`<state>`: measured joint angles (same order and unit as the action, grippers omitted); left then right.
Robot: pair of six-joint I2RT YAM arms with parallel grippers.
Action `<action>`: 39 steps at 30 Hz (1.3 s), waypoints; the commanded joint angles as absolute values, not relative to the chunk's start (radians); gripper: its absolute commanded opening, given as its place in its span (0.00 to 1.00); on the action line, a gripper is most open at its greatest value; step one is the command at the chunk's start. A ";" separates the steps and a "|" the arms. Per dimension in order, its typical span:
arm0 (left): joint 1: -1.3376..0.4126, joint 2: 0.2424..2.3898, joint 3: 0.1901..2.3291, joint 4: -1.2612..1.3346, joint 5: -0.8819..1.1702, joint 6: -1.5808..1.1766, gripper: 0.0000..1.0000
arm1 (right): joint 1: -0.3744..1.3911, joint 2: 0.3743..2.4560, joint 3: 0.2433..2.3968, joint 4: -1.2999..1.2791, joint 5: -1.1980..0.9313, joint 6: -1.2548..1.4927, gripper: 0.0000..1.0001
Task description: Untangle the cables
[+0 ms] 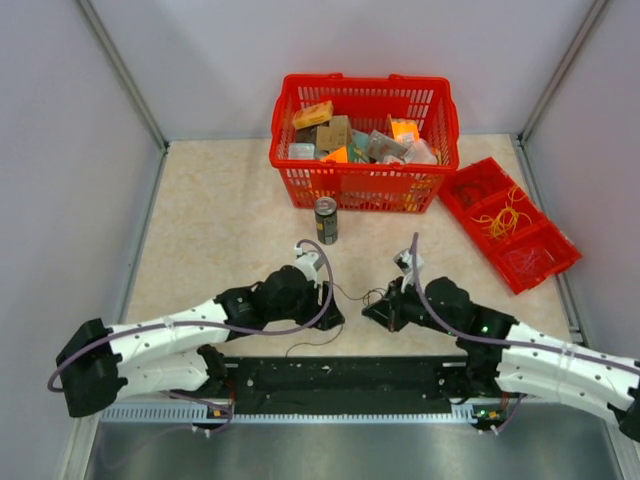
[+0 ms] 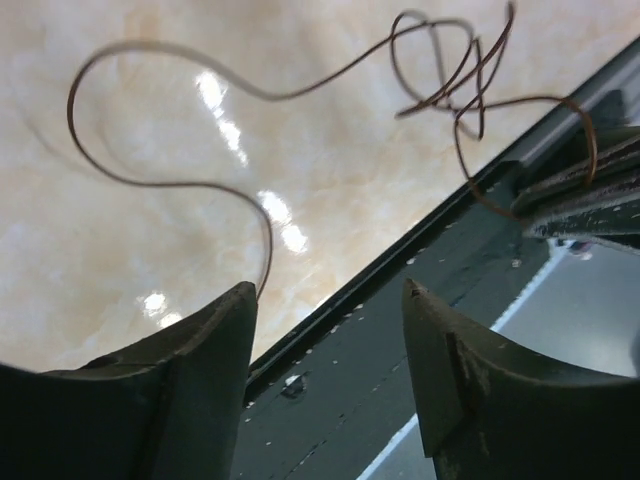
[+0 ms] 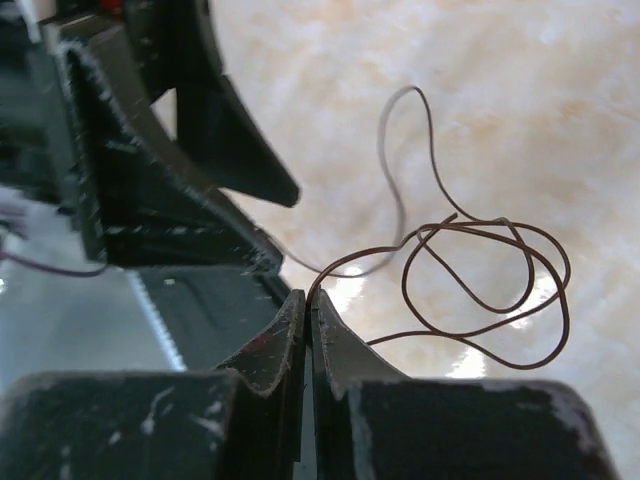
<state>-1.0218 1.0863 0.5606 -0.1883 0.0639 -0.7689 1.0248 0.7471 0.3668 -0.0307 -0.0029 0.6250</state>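
Dark brown cable (image 3: 404, 275), hair-thin, lies on the beige table (image 1: 210, 230) near its front edge, strung between the two grippers. The right gripper (image 3: 308, 300) has its fingers pressed together on one end of it. The left gripper (image 2: 328, 290) stands wide apart and holds nothing, though the cable's other run ends just beside its left fingertip (image 2: 240, 300). In the overhead view the cable's long axis runs roughly left to right, parallel to the front rail. Its overlapping loops are bunched at the right-hand end, close to the closed fingers, and a slack tail curls toward the rail. Judgement: the step in hand is for the left gripper to take the free run so the loops can be drawn open. It should close on the single strand well clear of the crossings, then pull slowly along the cable's own line. A fast pull risks tightening the loops into a knot or slipping so fine a strand from the fingers. Yellow-orange cables (image 1: 505, 218) sit in the red tray (image 1: 560, 262), well apart and untouched.
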 commanded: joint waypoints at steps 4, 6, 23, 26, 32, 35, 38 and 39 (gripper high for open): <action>-1.023 0.846 0.572 -0.120 0.009 -0.673 0.65 | 0.959 0.522 0.451 -0.077 -0.237 0.690 0.00; -1.023 0.773 0.549 -0.098 0.011 -0.661 0.68 | 0.942 0.503 0.480 -0.071 -0.300 0.696 0.00; -1.026 0.859 0.446 0.449 0.435 -0.351 0.82 | 0.928 0.495 0.591 0.093 -0.529 0.819 0.00; -1.029 0.963 0.411 0.638 0.503 -0.397 0.81 | 0.928 0.506 0.598 0.149 -0.540 0.848 0.00; -1.066 1.123 0.400 0.843 0.561 -0.466 0.79 | 0.930 0.512 0.617 0.189 -0.532 0.865 0.00; -1.072 1.176 0.411 0.844 0.545 -0.474 0.76 | 0.927 0.509 0.630 0.190 -0.525 0.864 0.00; -1.072 1.210 0.405 0.853 0.499 -0.479 0.72 | 0.930 0.494 0.643 0.204 -0.528 0.871 0.00; -1.072 1.221 0.406 0.867 0.496 -0.485 0.70 | 0.928 0.492 0.647 0.212 -0.529 0.874 0.00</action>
<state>-1.0695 1.1927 0.4034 0.7345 0.5102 -0.4599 0.9382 0.5102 0.5797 0.1383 -0.5247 0.8608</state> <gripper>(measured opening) 0.730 0.009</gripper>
